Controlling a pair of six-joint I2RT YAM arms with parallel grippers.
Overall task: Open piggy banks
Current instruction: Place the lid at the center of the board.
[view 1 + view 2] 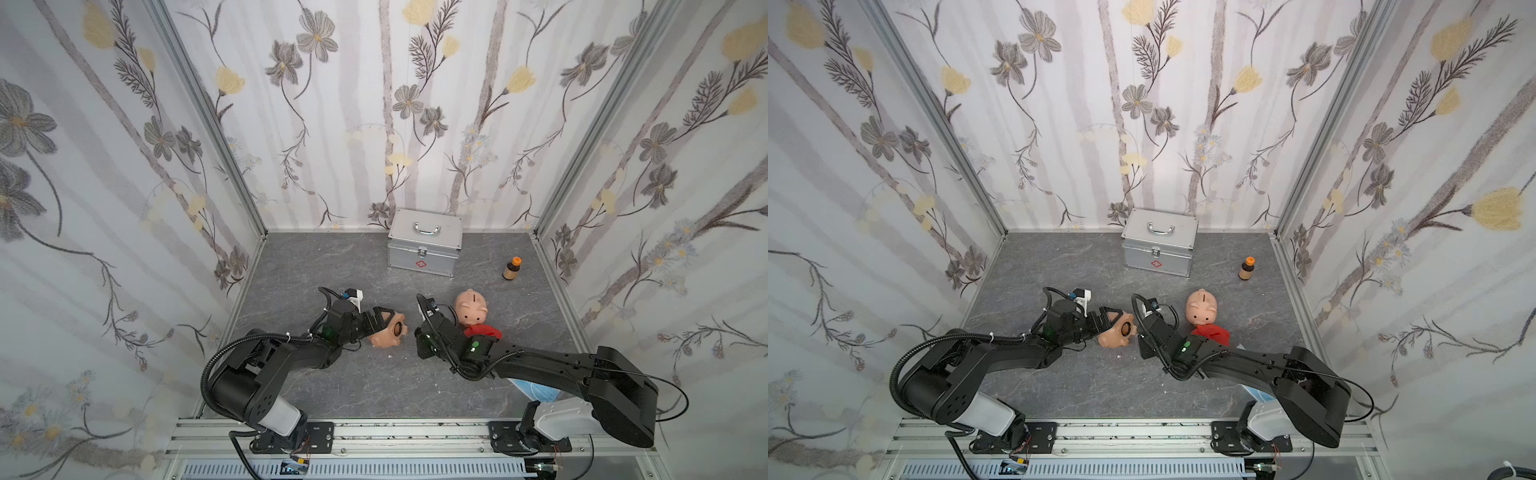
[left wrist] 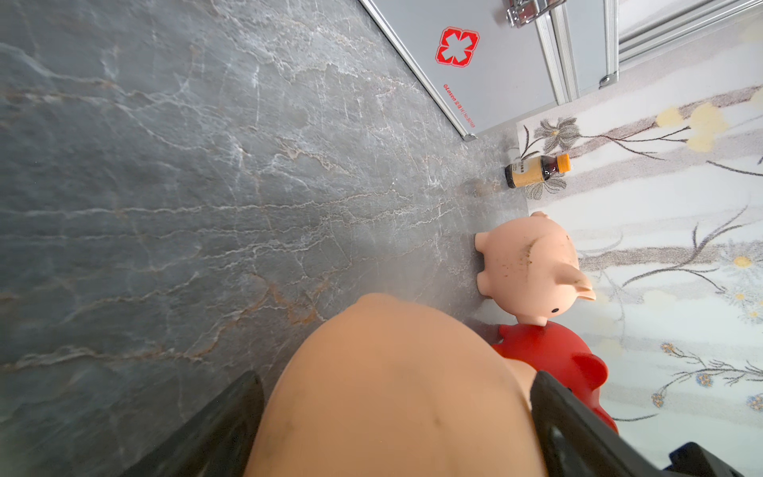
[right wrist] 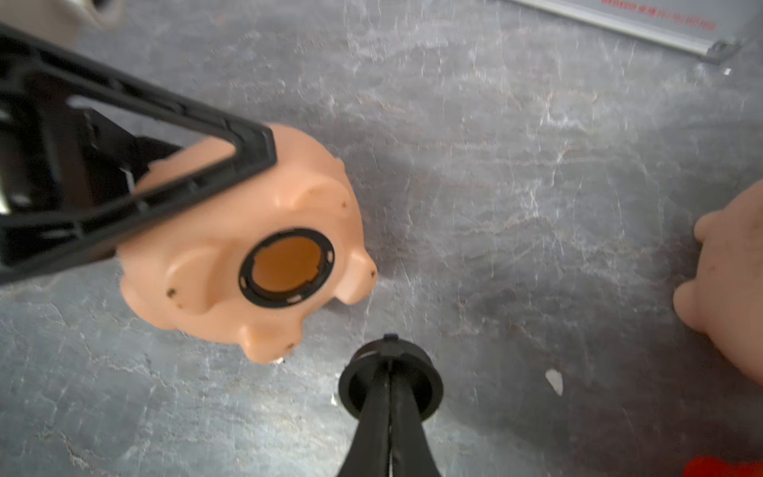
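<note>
My left gripper (image 1: 386, 322) (image 2: 396, 413) grips a peach piggy bank (image 1: 388, 336) (image 3: 231, 301) lying on its side, jaws on both flanks. Its belly hole (image 3: 287, 268) is open, ringed in black, and faces my right gripper (image 3: 390, 363). That gripper is shut on a round black plug (image 3: 429, 388), held clear of the pig just above the tabletop. A second peach piggy bank (image 1: 471, 309) (image 2: 532, 264) stands upright to the right. A red piggy bank (image 1: 484, 331) (image 2: 553, 355) lies against it, partly hidden by my right arm.
A silver metal case (image 1: 424, 249) with a handle stands against the back wall. A small brown bottle (image 1: 513, 269) with an orange cap stands to its right. A blue-white flat item (image 1: 536, 390) lies under my right arm. Patterned walls enclose three sides.
</note>
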